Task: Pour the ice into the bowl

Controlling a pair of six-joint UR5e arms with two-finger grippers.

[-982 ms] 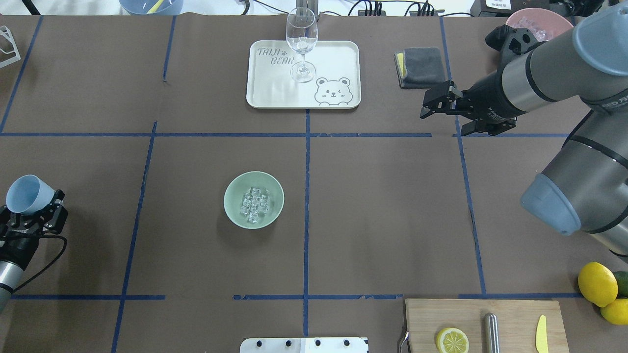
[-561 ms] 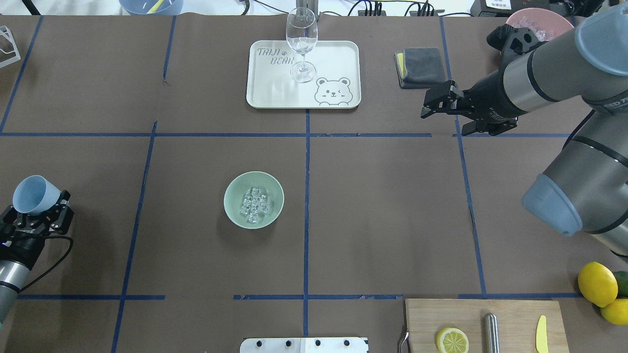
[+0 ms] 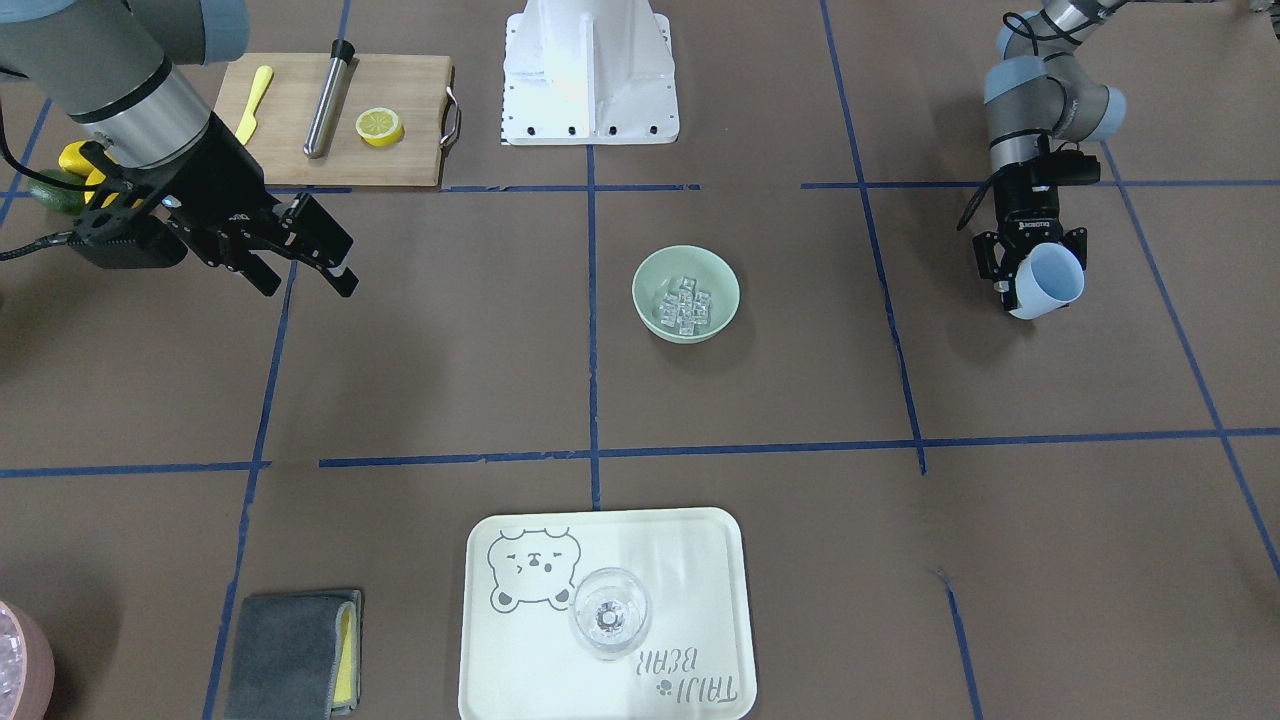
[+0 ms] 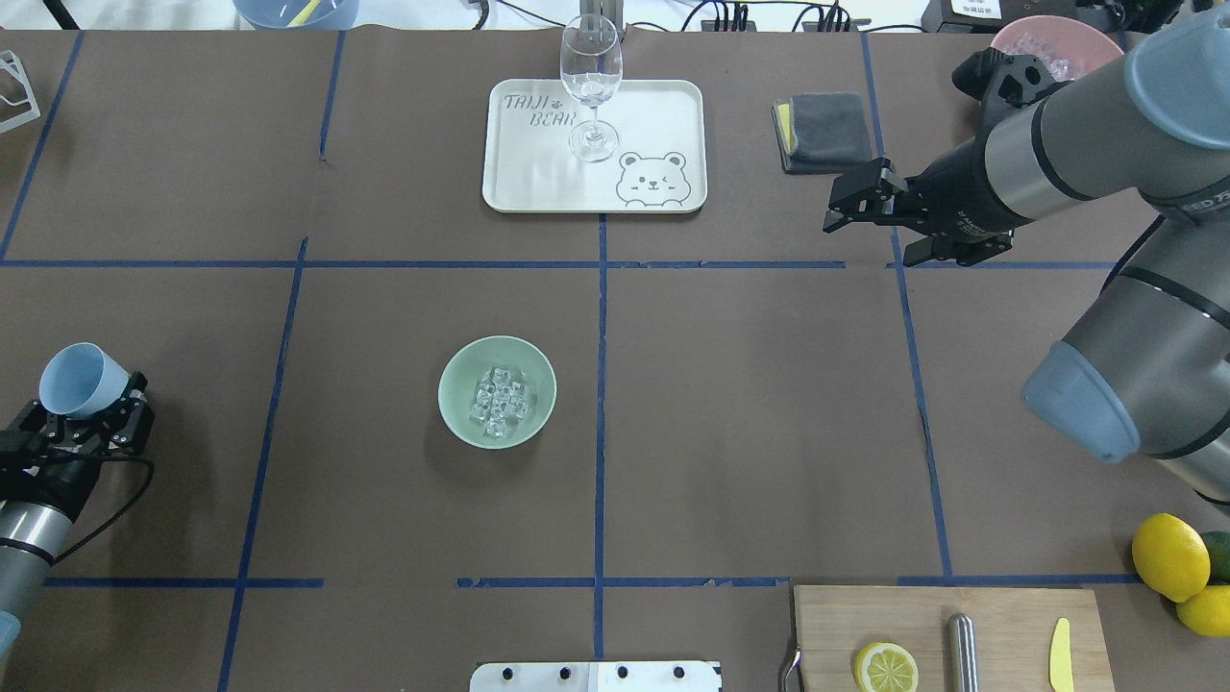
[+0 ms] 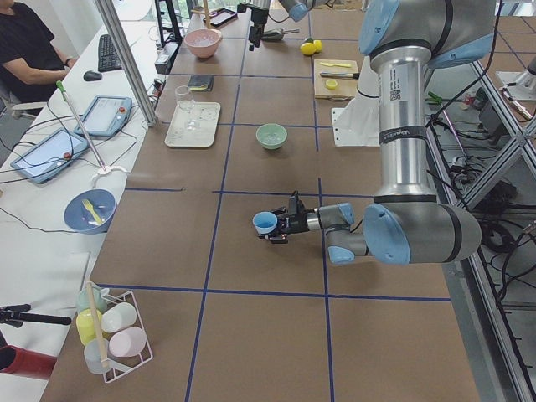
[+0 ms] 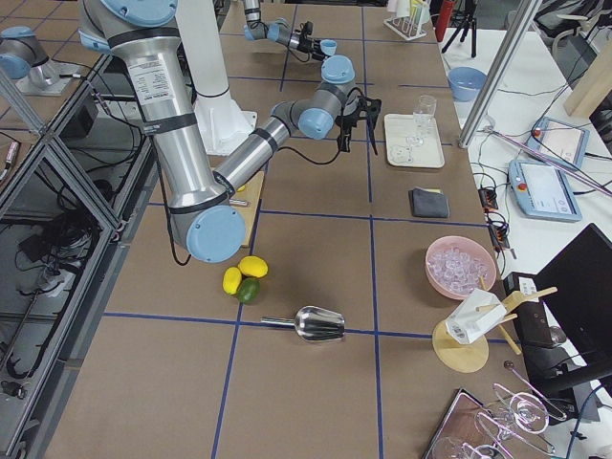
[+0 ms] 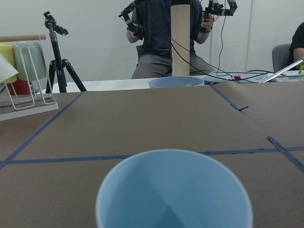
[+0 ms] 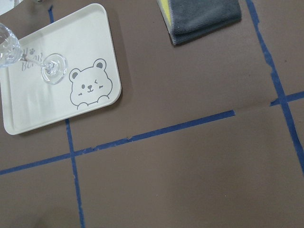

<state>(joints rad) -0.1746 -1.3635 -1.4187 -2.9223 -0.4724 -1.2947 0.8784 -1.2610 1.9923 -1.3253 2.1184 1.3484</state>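
Observation:
The pale mint-green bowl stands left of the table's middle, and several clear ice cubes lie in it. It also shows in the front-facing view with the ice. My left gripper is shut on a light blue cup at the far left edge, well away from the bowl. The cup's inside looks empty in the left wrist view. My right gripper is open and empty above the table at the back right.
A white bear tray at the back centre carries a wine glass. A grey cloth and a pink bowl of ice are at the back right. A cutting board and lemons are at the front right.
My left gripper has barely moved, just slightly right, with the blue cup in it. The right arm, bowl and ice have not moved.

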